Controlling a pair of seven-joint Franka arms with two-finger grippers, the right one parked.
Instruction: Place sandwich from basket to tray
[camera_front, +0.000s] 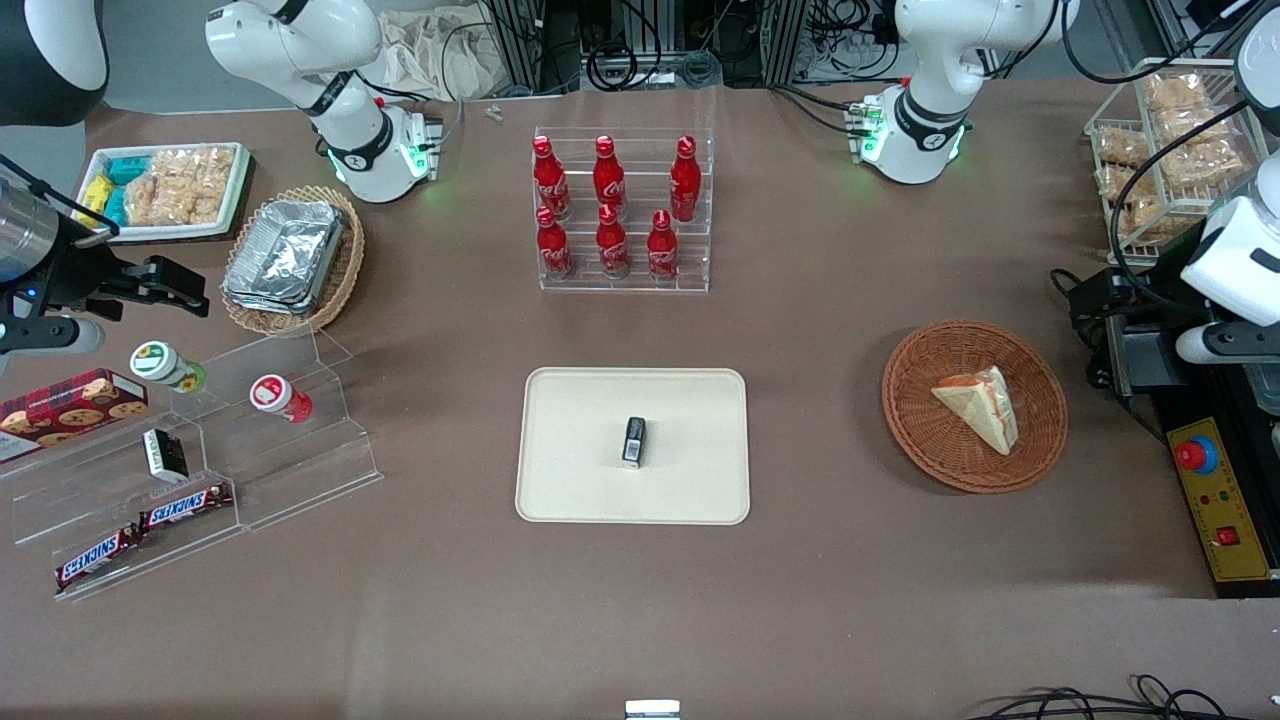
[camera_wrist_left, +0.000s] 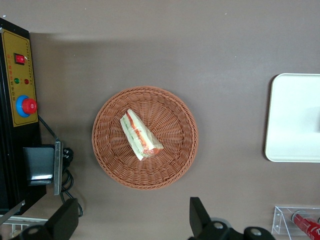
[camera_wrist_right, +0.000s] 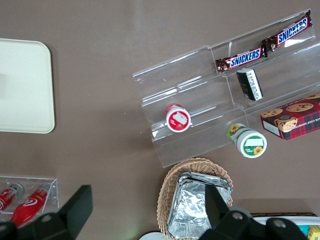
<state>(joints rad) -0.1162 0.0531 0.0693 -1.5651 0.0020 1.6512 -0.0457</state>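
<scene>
The sandwich (camera_front: 980, 405), a pale wedge with red-orange filling, lies in the reddish-brown wicker basket (camera_front: 920, 440) toward the working arm's end of the table. In the left wrist view the sandwich (camera_wrist_left: 141, 135) rests near the middle of the basket (camera_wrist_left: 170, 170). My left gripper (camera_front: 1085, 295) hangs above the table beside the basket, a little farther from the front camera. It is open and holds nothing; both black fingers (camera_wrist_left: 200, 216) stand wide apart, clear of the basket rim. The cream tray (camera_front: 580, 480) lies mid-table with a small black packet (camera_front: 634, 441) on it; its edge (camera_wrist_left: 295, 120) shows in the wrist view.
A yellow control box with a red button (camera_front: 1215, 500) sits at the table edge near the basket. A wire rack of snack bags (camera_front: 1170, 150) stands farther back. A clear rack of red bottles (camera_front: 622, 215) stands farther from the front camera than the tray.
</scene>
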